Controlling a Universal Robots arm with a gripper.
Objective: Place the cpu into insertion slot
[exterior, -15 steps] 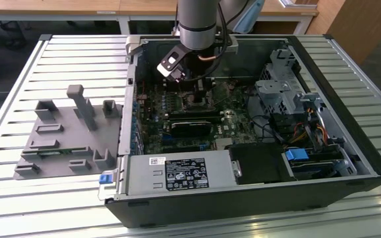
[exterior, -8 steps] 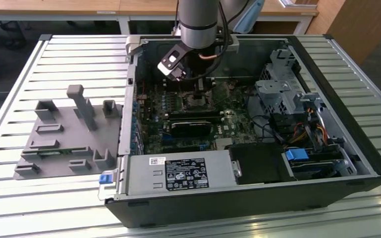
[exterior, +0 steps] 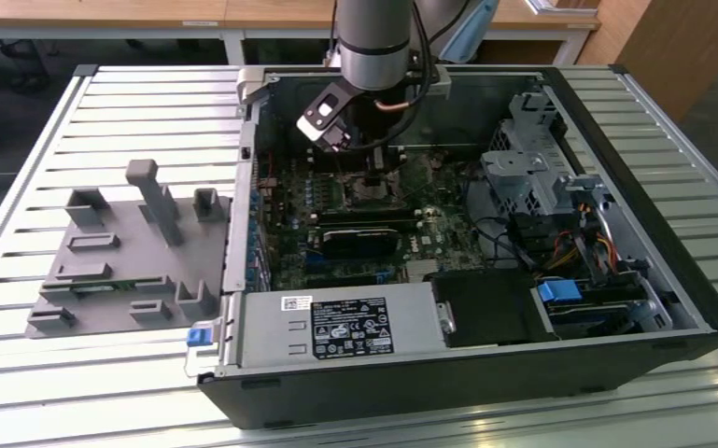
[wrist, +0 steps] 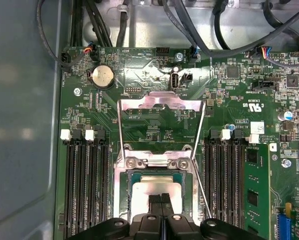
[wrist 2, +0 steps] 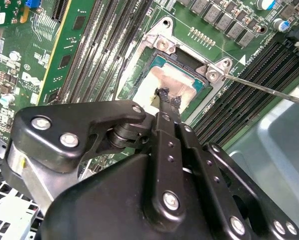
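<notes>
Computer case [exterior: 458, 397] lies open around the gripper [wrist: 162, 199]. Green board [wrist: 229, 90] spreads beneath it. Insertion slot [wrist: 154, 163] sits directly under the fingertips, with the cpu [wrist: 149, 186] flat inside its frame. Fingers are pressed together and grip nothing, tips at the cpu's silvery face.

Closed fingers [wrist: 156, 205] hang over the cpu [wrist: 144, 189] in the insertion slot [wrist: 154, 163].

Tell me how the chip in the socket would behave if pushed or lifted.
The chip looks thin, flat and metal-faced, so it is probably stiff and light. It lies within the socket frame, which would likely stop a sideways push. Its smooth face carries pale smears, so the gripper might slip on it.
</notes>
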